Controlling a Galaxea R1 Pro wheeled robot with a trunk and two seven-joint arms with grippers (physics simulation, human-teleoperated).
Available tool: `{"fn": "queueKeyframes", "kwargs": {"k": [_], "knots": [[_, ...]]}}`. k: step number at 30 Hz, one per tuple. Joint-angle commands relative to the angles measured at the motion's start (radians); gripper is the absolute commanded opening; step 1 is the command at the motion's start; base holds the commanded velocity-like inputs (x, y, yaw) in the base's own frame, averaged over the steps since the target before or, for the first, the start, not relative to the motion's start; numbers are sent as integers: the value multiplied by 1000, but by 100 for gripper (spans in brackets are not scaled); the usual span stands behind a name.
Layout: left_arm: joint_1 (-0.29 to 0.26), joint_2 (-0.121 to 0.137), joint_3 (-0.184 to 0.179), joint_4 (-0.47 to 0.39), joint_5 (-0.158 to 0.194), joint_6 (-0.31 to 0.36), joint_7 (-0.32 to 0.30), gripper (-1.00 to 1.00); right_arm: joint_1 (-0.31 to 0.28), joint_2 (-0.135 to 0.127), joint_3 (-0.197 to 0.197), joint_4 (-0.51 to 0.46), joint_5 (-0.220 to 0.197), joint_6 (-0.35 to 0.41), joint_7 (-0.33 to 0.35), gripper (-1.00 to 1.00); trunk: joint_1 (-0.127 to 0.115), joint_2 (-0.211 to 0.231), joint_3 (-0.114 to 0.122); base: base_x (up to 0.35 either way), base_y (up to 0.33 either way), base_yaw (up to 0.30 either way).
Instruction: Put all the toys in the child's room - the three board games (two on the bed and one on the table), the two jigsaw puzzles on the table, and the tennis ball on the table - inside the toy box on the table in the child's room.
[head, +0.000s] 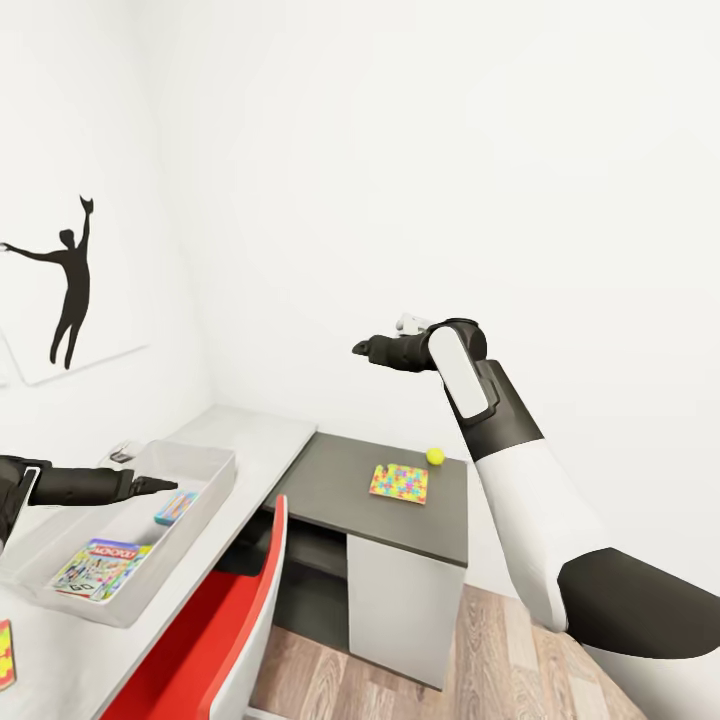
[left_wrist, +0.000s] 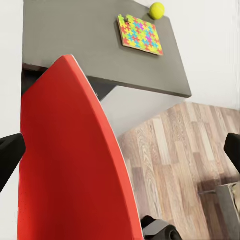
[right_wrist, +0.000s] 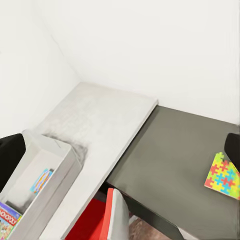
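The light grey toy box stands on the pale table. A green-blue Monopoly board game and a smaller colourful flat box lie inside it. One jigsaw puzzle and the yellow tennis ball rest on the lower dark grey section. My left gripper hovers over the red chair, open and empty. High above the dark section, my right gripper is open and empty.
A red chair is pushed against the desk's front. A colourful flat item is cut by the picture's edge on the pale top. White walls close in behind and left; wood floor lies to the right.
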Motion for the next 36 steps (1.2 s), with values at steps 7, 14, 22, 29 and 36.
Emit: {"fn": "queueKeyframes", "kwargs": {"k": [7,14,22,29,36], "knots": [[-1,-1,6,-1,-10,10,-8,100,0,0,1,1,-10,1,-10,100,0,-1,8,0,0,-199],[-1,-1,6,-1,-10,8,-8,100,0,0,1,1,-10,1,-10,100,0,-1,17,0,0,-199],[-1,-2,5,-1,-10,6,-7,100,0,0,0,1,-10,1,-11,100,0,-1,26,0,0,-199],[-1,-4,3,-1,-10,6,-6,100,0,0,0,2,-10,1,-10,100,0,-1,35,0,0,-199],[-1,-19,2,-1,-12,5,1,100,0,0,-1,5,-9,1,-10,100,0,-1,43,0,0,-200]]}}
